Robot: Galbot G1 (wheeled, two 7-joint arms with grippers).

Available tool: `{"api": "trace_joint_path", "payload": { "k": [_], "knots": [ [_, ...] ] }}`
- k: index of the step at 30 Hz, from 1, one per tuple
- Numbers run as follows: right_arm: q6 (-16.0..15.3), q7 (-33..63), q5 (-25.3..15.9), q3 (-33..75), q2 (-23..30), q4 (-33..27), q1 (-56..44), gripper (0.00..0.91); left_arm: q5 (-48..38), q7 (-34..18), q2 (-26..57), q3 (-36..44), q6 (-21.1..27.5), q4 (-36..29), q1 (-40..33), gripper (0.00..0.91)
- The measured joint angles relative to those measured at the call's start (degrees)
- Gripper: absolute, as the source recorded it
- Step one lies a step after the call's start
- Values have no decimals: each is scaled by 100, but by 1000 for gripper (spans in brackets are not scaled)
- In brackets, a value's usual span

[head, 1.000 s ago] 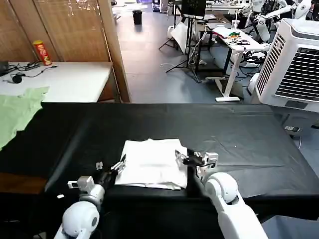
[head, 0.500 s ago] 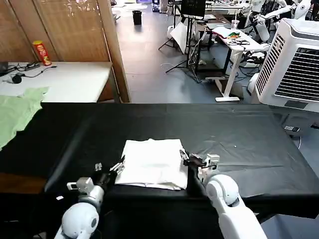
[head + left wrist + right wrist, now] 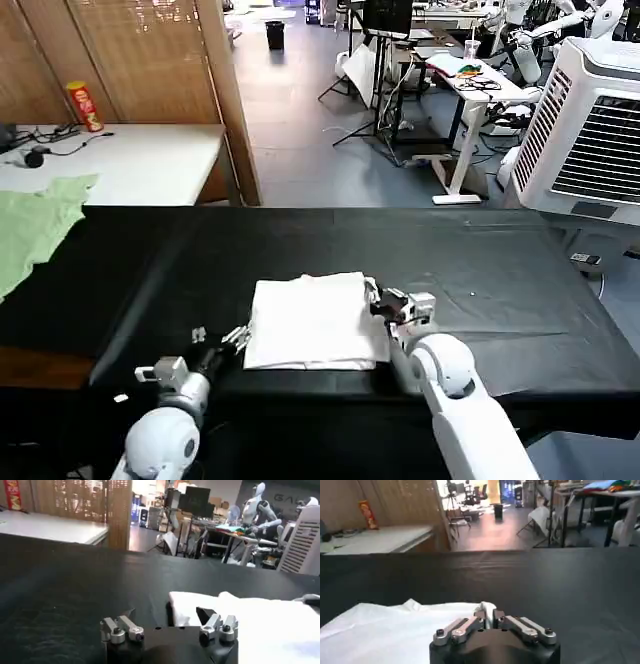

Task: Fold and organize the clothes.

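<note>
The clothes are one white T-shirt (image 3: 315,320), folded into a rough rectangle near the front of the black table (image 3: 480,260). My right gripper (image 3: 378,298) is at the shirt's right far corner. It is shut on a small fold of the white cloth (image 3: 488,609), and the rest of the shirt (image 3: 395,630) spreads beside it. My left gripper (image 3: 232,343) sits low at the shirt's left front corner and is open. In the left wrist view, the shirt's edge (image 3: 180,605) lies between the spread fingers (image 3: 131,616), and the shirt (image 3: 260,625) stretches away beyond them.
A light green garment (image 3: 30,225) hangs over the black table's far left end. Behind it stands a white table (image 3: 130,160) with a red can (image 3: 84,105) and cables. A white air cooler (image 3: 590,120) stands at the right.
My right gripper moved away from the table's front edge with the shirt's corner in it, and the shirt slid slightly that way. My left gripper stayed nearly still as the shirt's left edge moved a little away from it.
</note>
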Motion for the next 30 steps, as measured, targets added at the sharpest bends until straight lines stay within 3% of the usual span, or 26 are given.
{"api": "trace_joint_path", "payload": {
  "k": [6,18,20,21,22,23,25,30],
  "knots": [
    [182,-61,243,208,-108,339,-251,878,-796,11,-93,10,129,-125,0,878],
    [121,51,712,615,-397,1670,-885,878,-1786,-58,-366,82,185,49,-75,878],
    [116,55,719,648,-407,1828,-932,878,-1953,-69,-407,73,206,62,-70,556],
    [116,56,719,655,-407,1885,-951,878,-2026,-69,-421,74,208,76,-68,449],
    [115,55,719,657,-407,1930,-965,878,-2074,-69,-437,76,208,94,-70,419],
    [115,56,718,667,-407,1971,-983,878,-2102,-68,-461,79,210,122,-76,312],
    [114,57,714,691,-404,2038,-1018,878,-2174,-65,-498,94,213,175,-98,205],
    [114,57,710,768,-417,2170,-1101,878,-2317,-53,-570,131,245,307,-180,0]
  ]
}}
